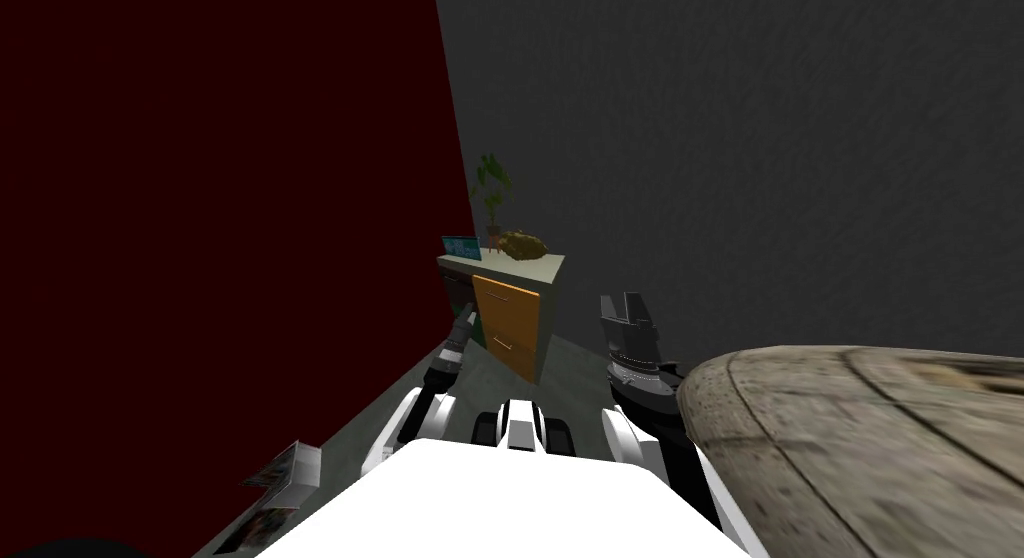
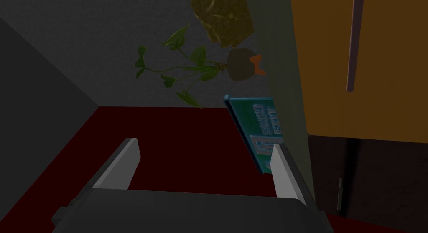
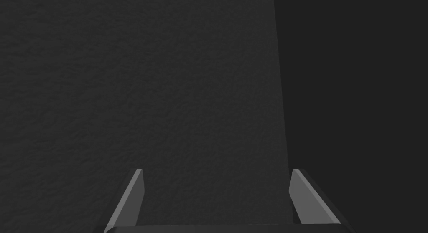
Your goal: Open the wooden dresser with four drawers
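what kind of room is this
Probably a furnished room in a house, exact type unclear: a dresser with orange drawer fronts against a dark red wall, a potted plant on its top, and a round tabletop.

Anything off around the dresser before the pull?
Nothing spilled or broken. Two oddities: the beige-topped dresser has orange drawer fronts on one side but near-black fronts on the other, nearest the left gripper; and a white printed booklet-like item lies on the floor against the dark red wall.
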